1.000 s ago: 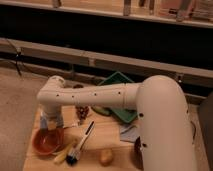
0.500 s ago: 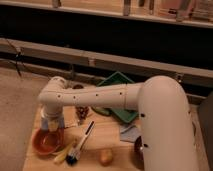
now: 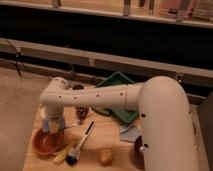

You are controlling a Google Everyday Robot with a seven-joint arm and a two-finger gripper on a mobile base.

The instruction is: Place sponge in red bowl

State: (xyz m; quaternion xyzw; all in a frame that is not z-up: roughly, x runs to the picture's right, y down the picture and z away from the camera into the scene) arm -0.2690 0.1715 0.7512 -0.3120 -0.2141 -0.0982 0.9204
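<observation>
Hanging over the far rim of the red bowl [image 3: 48,141], your gripper [image 3: 52,126] points straight down at the left end of the table [image 3: 107,140]. The bluish finger pads are spread apart, clamping nothing; a pale yellowish patch shows between them, though you cannot confirm what it is from this view. The bowl's glossy inside shows below the fingertips.

Just right of the jaws and slightly nearer you, a brush [image 3: 80,145] lies diagonally, pale handle pointing up and away, bristle head low beside the bowl. A yellowish object [image 3: 62,154], identity unclear, lies along the bowl's right edge next to the brush head. Right of the jaws, behind the brush handle, stands a small dark reddish item [image 3: 82,112], too indistinct to name.

Farther right, a potato-like lump [image 3: 105,157] sits near the table's front edge. Beyond it a grey cloth [image 3: 131,133] lies flat. A green tray [image 3: 116,85] sits tilted at the table's back, partly hidden by the arm [image 3: 100,97], which runs horizontally from the wrist toward the large white shoulder at right.
</observation>
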